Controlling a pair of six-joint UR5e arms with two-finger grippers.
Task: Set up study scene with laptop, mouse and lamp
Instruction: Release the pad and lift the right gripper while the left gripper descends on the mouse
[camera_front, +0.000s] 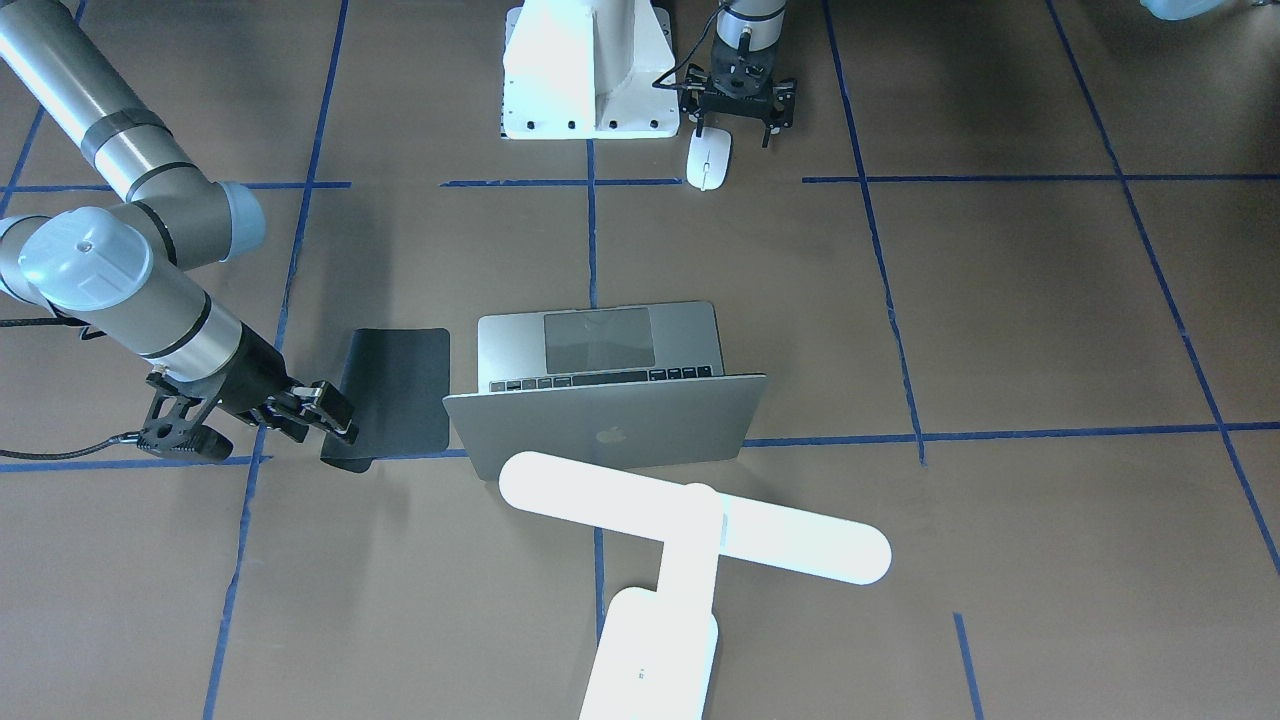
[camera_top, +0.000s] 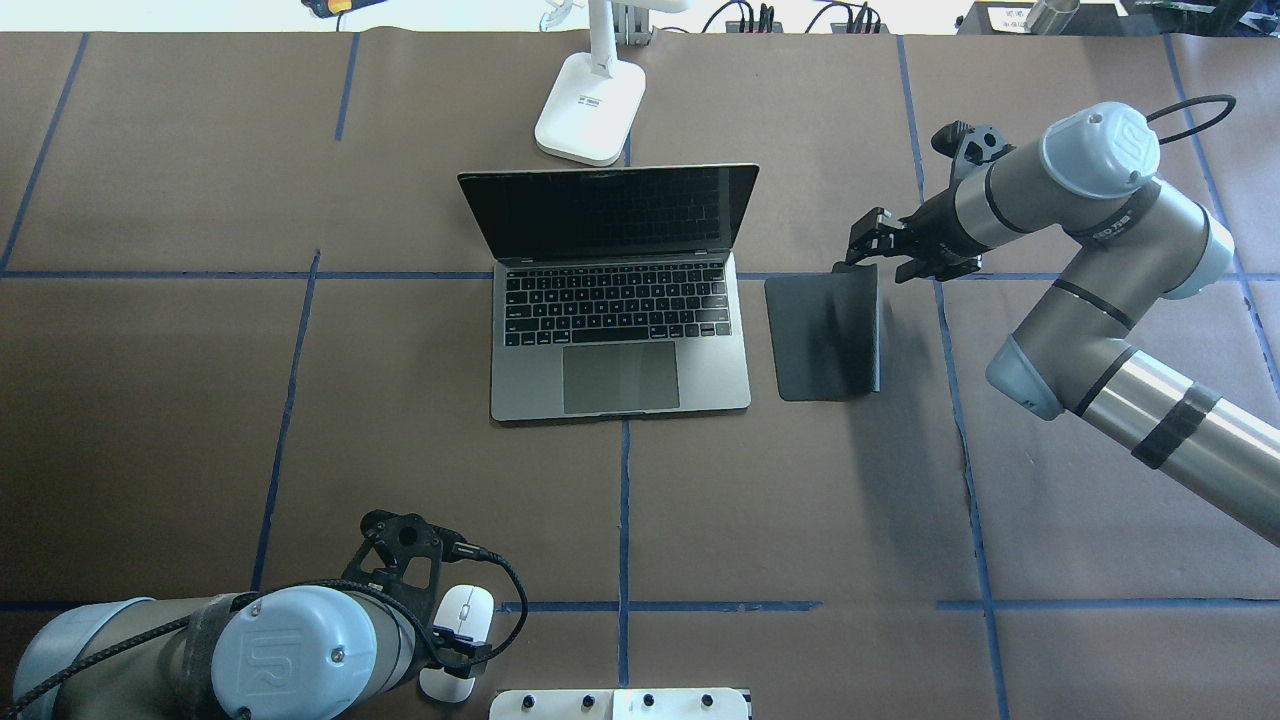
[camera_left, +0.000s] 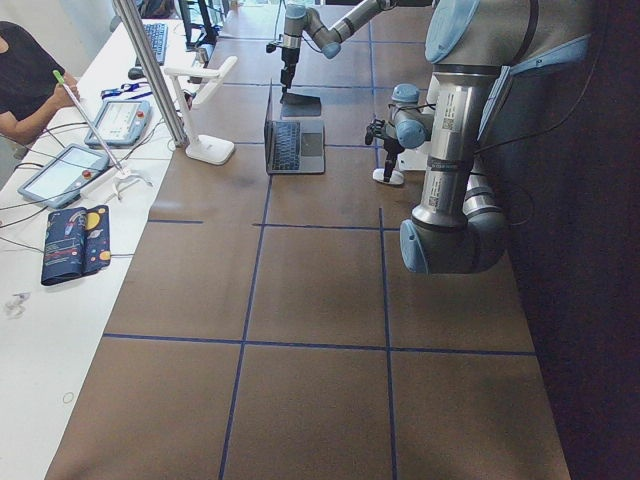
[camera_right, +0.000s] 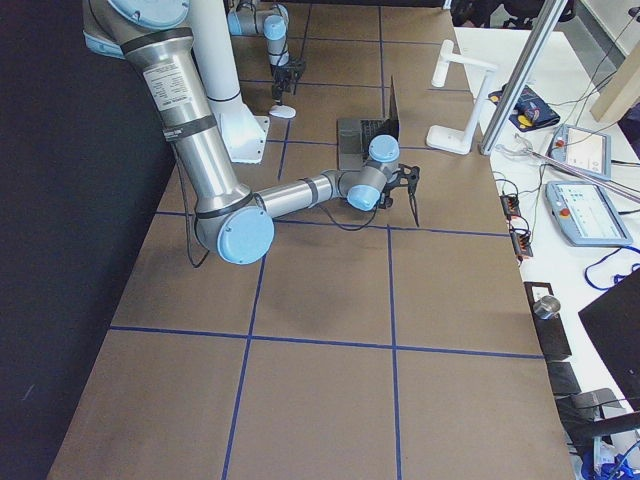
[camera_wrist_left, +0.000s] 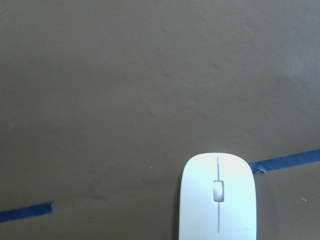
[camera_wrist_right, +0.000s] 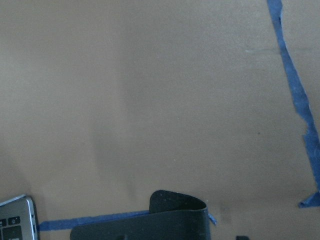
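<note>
The silver-grey laptop (camera_top: 620, 300) stands open at mid table, its lid (camera_front: 610, 425) upright. The white lamp (camera_front: 690, 520) stands behind it, with its base (camera_top: 590, 110) at the far edge. The white mouse (camera_front: 708, 160) lies near the robot's base and fills the bottom of the left wrist view (camera_wrist_left: 218, 200). My left gripper (camera_front: 735, 128) hangs just over the mouse's near end with its jaws spread apart. My right gripper (camera_top: 870, 250) is opening over the far corner of a black mat (camera_top: 825, 335) right of the laptop, and the mat's edge curls up (camera_wrist_right: 177, 215).
A white boxy pedestal (camera_front: 590, 70) with bolt holes stands beside the mouse. Blue tape lines cross the brown table. An operators' bench with tablets (camera_left: 60, 175) runs along the far side, behind a metal post (camera_left: 155, 75).
</note>
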